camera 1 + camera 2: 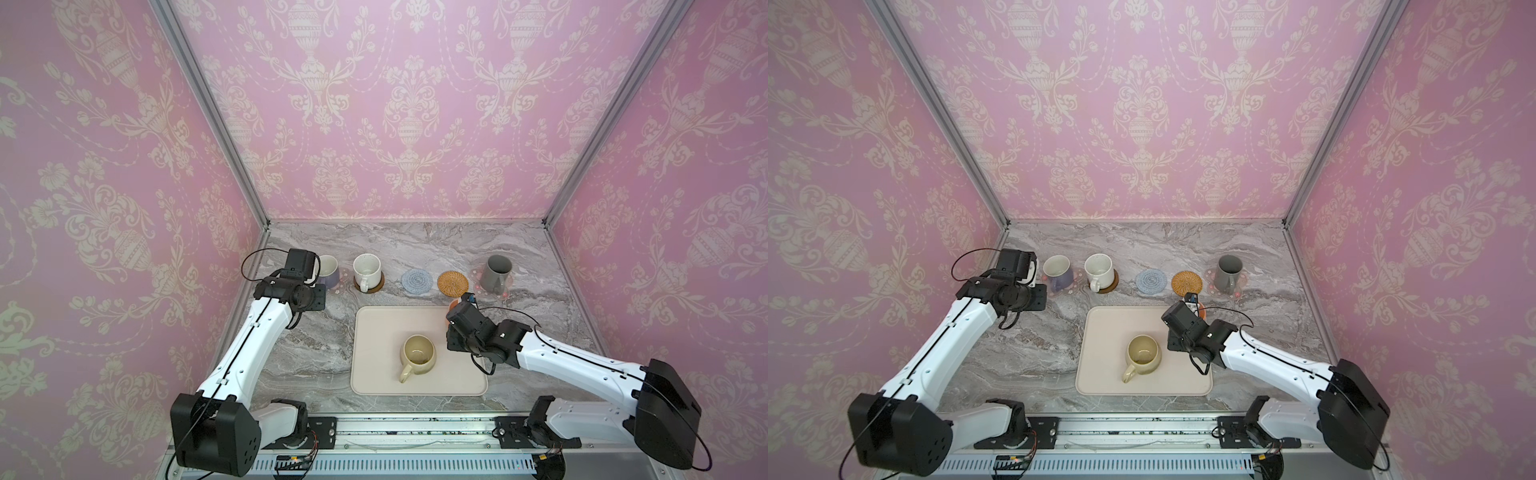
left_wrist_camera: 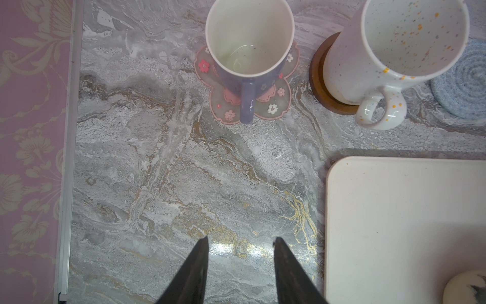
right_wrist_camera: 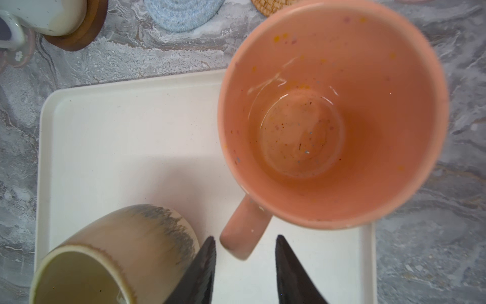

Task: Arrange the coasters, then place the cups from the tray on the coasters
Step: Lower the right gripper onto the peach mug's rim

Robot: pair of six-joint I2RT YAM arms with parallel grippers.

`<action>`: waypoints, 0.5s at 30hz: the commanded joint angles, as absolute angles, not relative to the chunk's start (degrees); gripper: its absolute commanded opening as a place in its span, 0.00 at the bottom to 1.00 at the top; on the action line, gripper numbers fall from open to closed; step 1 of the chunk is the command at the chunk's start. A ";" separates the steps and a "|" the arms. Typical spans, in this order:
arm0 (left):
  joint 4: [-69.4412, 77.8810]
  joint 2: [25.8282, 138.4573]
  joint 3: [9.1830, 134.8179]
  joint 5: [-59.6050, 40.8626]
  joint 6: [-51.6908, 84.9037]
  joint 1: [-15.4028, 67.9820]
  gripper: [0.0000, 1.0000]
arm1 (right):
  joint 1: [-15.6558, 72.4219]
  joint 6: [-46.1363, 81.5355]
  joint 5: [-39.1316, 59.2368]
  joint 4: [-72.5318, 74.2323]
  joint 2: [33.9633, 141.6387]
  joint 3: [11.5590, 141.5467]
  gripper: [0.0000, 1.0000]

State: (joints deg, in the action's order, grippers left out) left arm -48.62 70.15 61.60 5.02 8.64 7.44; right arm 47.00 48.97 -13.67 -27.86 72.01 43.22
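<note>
Handle of the peach mug point(image 3: 328, 118) pointed straight back at the right tool point(image 3: 245, 237), its end lying between the two fingertips with a thin gap showing on either side; the jaws stood partly apart, and whether they actually pinched the handle I could not tell. The mug body lay ahead of the tool over the tray's point(image 1: 374, 332) far right corner; just beyond it, across the rim, the bare rattan coaster point(image 1: 453, 283) waited, and I judged that the likely target, the right arm being much the nearer. The left tool point(image 2: 241, 237) hung open and empty over bare bench point(image 1: 316, 345), short of the lavender mug point(image 2: 249, 39).

Counted: five coasters in a row along the far side; three carried mugs, the lavender mug on a pink flower coaster point(image 2: 273, 108), the white mug point(image 1: 366, 270) on the wooden disc point(image 2: 319, 79), the grey mug point(image 1: 496, 272) on the other pink flower coaster point(image 1: 476, 278); two sat bare, the rattan one and the blue crocheted round point(image 1: 417, 281) beside it. Five mugs in all; the cream-yellow mug point(image 1: 417, 353) stood upright mid-tray, handle towards the robot's base. One tray; two tools.
</note>
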 commanded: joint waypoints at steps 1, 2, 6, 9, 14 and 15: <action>-50.36 68.82 61.83 4.40 8.20 7.95 0.44 | 47.32 49.19 -12.95 -28.14 74.52 45.75 0.39; -50.42 68.73 61.72 4.41 8.08 7.98 0.44 | 47.36 49.20 -13.22 -28.72 75.12 46.12 0.39; -50.52 68.82 61.45 4.61 7.89 7.99 0.44 | 47.30 49.48 -14.33 -30.97 76.14 46.90 0.38; -50.27 68.90 61.22 4.44 7.91 7.93 0.44 | 47.29 50.16 -15.25 -31.33 74.79 45.59 0.38; -49.79 69.34 61.17 3.84 8.02 7.91 0.44 | 47.29 51.04 -17.27 -33.33 71.88 43.71 0.39; -49.77 69.43 61.24 3.70 8.13 7.91 0.44 | 47.32 51.14 -17.80 -33.93 71.44 43.47 0.39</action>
State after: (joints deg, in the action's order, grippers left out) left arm -48.99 69.82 61.58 4.84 8.64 7.44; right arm 47.03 49.76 -14.94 -30.50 73.56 44.84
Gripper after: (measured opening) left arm 0.443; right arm 0.387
